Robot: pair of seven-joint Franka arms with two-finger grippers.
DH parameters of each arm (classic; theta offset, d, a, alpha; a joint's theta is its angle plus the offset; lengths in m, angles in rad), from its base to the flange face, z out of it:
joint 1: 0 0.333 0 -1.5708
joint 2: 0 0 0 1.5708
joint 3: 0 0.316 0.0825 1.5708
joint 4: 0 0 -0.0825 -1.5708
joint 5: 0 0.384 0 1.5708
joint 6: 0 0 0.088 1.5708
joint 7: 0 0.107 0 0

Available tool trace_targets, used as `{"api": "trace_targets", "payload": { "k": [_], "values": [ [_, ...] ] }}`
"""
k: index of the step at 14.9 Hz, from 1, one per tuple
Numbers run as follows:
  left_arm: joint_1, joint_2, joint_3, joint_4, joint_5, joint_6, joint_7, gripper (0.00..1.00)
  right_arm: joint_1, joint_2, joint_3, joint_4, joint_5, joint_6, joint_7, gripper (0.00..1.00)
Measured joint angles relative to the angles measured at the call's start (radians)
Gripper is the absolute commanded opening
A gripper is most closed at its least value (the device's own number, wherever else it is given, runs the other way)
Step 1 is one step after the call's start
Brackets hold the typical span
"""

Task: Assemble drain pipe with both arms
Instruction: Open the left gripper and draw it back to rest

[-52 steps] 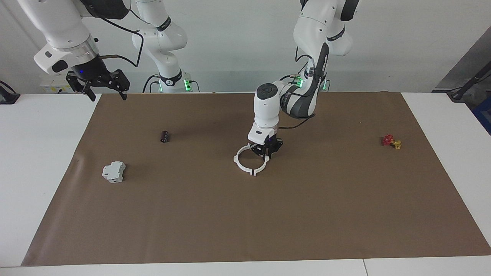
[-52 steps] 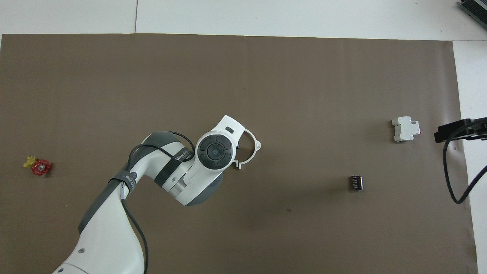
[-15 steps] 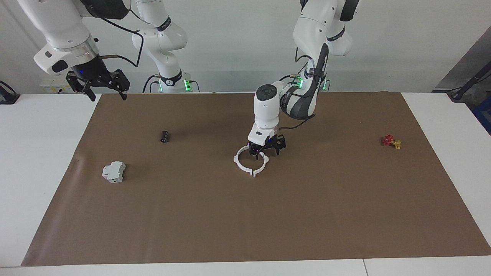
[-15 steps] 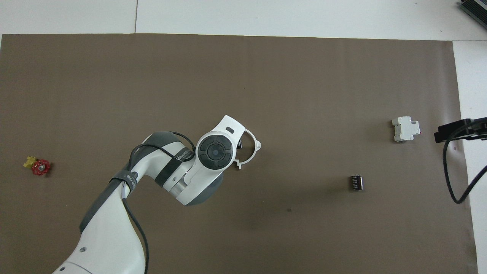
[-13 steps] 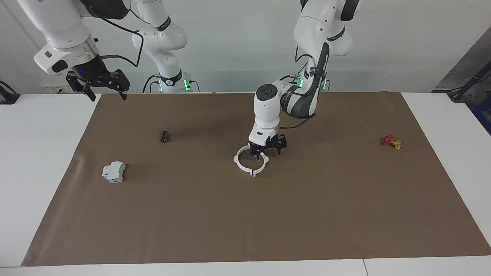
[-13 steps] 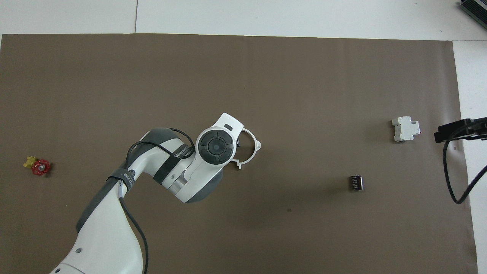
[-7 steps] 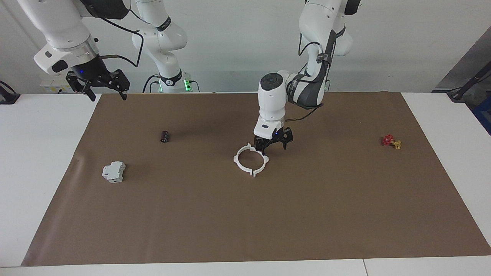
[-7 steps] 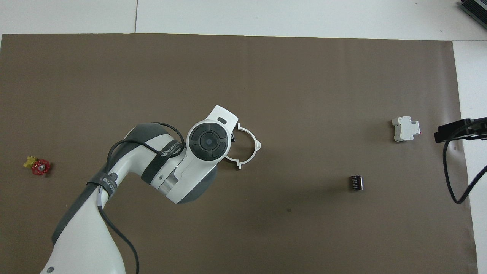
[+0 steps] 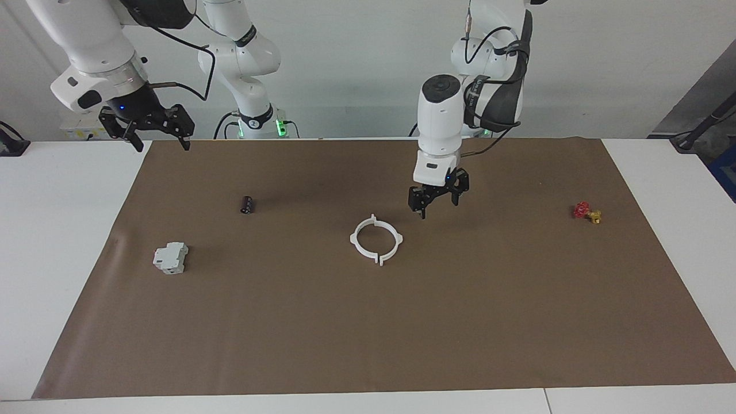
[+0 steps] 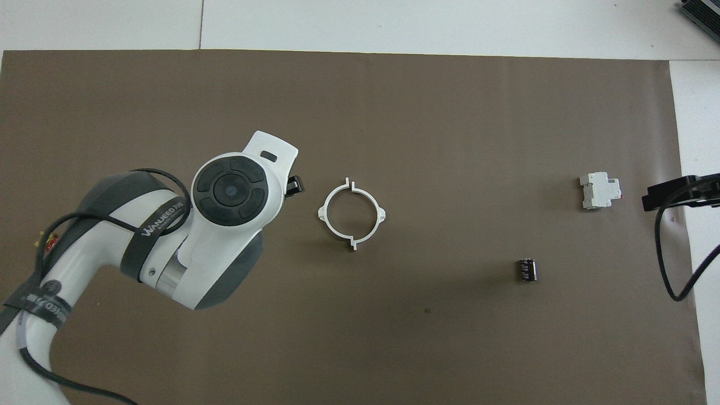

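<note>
Because it is built of two thin white plastic arcs, the drain pipe (image 9: 376,240) will probably handle as a very light, somewhat springy and smooth part, apt to slide on the mat or to part at its joints if squeezed across its width; the safest hold appears to be a pinch on the thickness of one arc, midway between tabs. It lies flat near the middle of the brown mat (image 9: 368,345) on the bench (image 9: 52,241), well apart from every edge, the two arcs closed into a ring (image 10: 351,212). A ring has no real long axis: its opening faces straight up, and four small tabs stick outward around the rim, the line through one pair running roughly from the robots' edge toward the edge away from them.

The left gripper (image 9: 435,202) hangs in the air beside the ring, over bare mat toward the left arm's end, fingers released and grasping nothing. The right gripper (image 9: 154,131) waits high near the middle of the mat's edge at the right arm's end, fingers likewise spread and empty.

Farther out lie a small black cylinder (image 9: 247,204) and a grey-white block (image 9: 171,257) toward the right arm's end, and a red and yellow valve (image 9: 586,212) toward the left arm's.
</note>
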Motion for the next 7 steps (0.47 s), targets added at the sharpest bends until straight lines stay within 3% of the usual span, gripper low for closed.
{"api": "trace_targets", "payload": {
  "k": [7],
  "values": [
    [0.219,-0.048,0.005,0.000,-0.019,-0.052,0.375,1.00,0.000,0.000,0.000,0.000,0.000,0.000,0.000,1.00]
  ]
}}
